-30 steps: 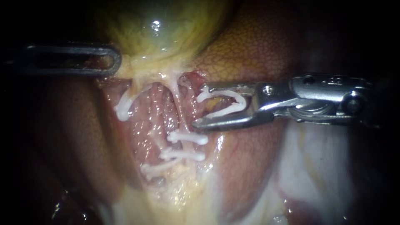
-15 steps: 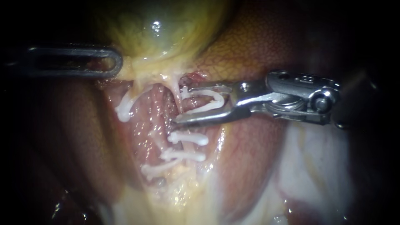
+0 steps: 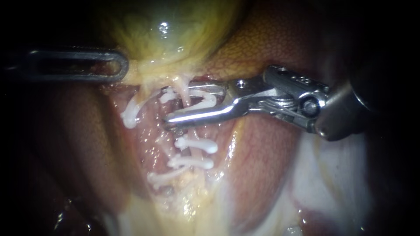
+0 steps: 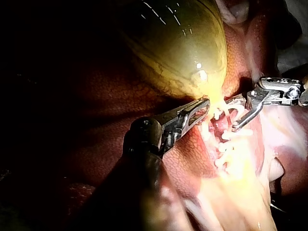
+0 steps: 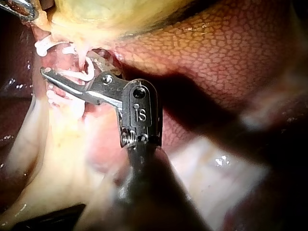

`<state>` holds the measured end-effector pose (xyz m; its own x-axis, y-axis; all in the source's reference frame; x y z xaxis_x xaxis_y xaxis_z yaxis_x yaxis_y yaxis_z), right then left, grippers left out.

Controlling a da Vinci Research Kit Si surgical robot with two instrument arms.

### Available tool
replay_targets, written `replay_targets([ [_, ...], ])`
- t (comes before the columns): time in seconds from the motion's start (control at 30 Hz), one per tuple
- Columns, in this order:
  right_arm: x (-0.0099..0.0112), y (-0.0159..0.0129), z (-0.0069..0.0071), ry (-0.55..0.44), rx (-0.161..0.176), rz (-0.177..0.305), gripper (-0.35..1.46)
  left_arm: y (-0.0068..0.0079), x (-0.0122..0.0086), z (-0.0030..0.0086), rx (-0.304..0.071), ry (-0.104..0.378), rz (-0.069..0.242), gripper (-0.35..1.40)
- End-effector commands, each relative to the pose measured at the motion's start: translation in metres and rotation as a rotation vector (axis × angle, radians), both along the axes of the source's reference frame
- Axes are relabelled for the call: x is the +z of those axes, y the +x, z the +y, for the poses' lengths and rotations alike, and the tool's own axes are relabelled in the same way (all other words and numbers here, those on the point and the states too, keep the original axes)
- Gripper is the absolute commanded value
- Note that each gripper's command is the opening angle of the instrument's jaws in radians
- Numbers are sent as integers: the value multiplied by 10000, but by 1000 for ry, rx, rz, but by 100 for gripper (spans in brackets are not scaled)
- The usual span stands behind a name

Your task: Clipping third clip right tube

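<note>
Straddling the right tube (image 3: 182, 87), the right instrument (image 3: 180, 105) holds a white clip (image 3: 209, 101) in part-open jaws, with wet liver (image 3: 258, 48) beneath. At ten o'clock the left instrument (image 3: 121, 65) has its jaws closed on the gallbladder (image 3: 170, 30).

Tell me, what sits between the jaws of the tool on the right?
Between the right instrument's jaws sits a white clip, straddling the thin right tube. The endoscope view shows it.

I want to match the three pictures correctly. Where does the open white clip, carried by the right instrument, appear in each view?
Endoscope view: the open clip sits near the centre, between the jaws of the right instrument.
Left wrist view: the open clip is ahead of this view's own instrument, between the right instrument's jaws.
Right wrist view: the open clip is between its own instrument's jaws.
Shared landmark: the yellow-green gallbladder, just beyond the clip.
</note>
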<state>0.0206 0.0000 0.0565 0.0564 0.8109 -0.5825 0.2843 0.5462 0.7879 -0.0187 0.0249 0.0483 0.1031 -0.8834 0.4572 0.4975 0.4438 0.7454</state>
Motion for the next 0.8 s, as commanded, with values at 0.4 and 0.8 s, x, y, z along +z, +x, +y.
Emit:
replay_targets([
  [0.4,-18,2,-1,20,-14,61,34,0,0,0,0,0,0,-35],
  [0.8,-19,0,1,22,-7,56,3,-1,0,0,0,0,0,-35],
])
